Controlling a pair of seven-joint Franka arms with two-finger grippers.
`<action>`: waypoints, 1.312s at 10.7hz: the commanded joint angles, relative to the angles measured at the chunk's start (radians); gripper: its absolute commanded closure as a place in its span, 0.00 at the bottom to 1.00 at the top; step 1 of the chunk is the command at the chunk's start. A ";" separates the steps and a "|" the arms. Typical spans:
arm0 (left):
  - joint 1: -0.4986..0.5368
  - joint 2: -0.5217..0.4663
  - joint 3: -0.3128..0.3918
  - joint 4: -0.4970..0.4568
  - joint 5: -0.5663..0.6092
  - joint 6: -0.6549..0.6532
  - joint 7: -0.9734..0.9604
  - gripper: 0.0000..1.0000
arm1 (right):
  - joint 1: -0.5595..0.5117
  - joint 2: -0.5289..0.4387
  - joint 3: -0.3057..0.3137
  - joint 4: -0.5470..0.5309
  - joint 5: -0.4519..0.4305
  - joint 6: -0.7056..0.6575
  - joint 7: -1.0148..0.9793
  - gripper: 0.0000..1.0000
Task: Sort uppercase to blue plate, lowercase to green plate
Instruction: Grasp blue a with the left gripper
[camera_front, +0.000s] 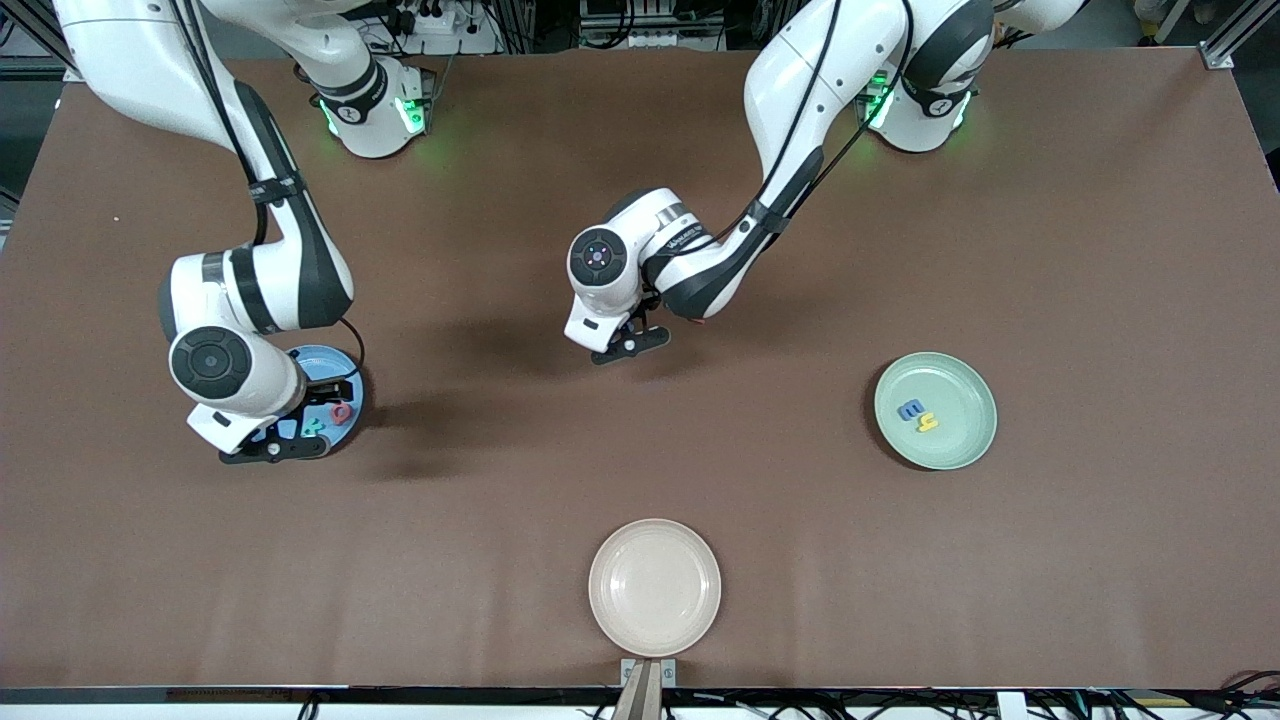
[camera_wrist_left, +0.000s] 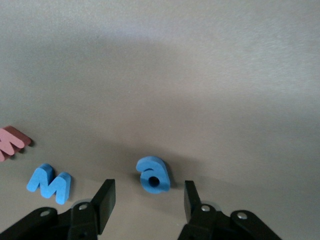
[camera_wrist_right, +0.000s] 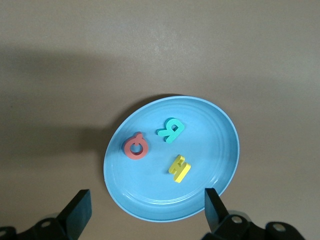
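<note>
The left gripper (camera_wrist_left: 147, 202) hangs low over the brown matte table (camera_front: 640, 150) near its middle, its flat black fingers (camera_wrist_left: 103, 202) spread either side of a small, chunky blue foam letter a (camera_wrist_left: 154, 174) without touching it — a bigger blue foam W (camera_wrist_left: 50, 183) and a pink-red foam w (camera_wrist_left: 11, 142) lie just beside. The right gripper (camera_wrist_right: 147, 210) hovers with fingers wide apart over the round, shallow sky-blue plastic plate (camera_wrist_right: 220, 150) at the right arm's end, which holds a red Q (camera_wrist_right: 135, 146), a teal R (camera_wrist_right: 171, 130) and a yellow H (camera_wrist_right: 179, 168). Toward the left arm's end, the smooth mint-green plate (camera_front: 965, 440) carries a blue e (camera_front: 910, 409) touching a yellow h (camera_front: 928, 424) — the cream-beige plate (camera_front: 655, 587) sits nearest the front camera.
</note>
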 joint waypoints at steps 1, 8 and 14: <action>-0.005 -0.055 0.007 -0.101 0.027 0.055 -0.031 0.38 | 0.009 -0.026 0.000 -0.017 -0.019 -0.008 0.013 0.00; -0.007 -0.057 0.001 -0.132 0.055 0.112 -0.035 0.44 | 0.009 -0.023 0.001 -0.017 -0.019 -0.007 0.014 0.00; -0.005 -0.050 0.001 -0.130 0.056 0.119 -0.018 0.81 | 0.017 -0.021 0.002 -0.016 -0.019 -0.003 0.019 0.00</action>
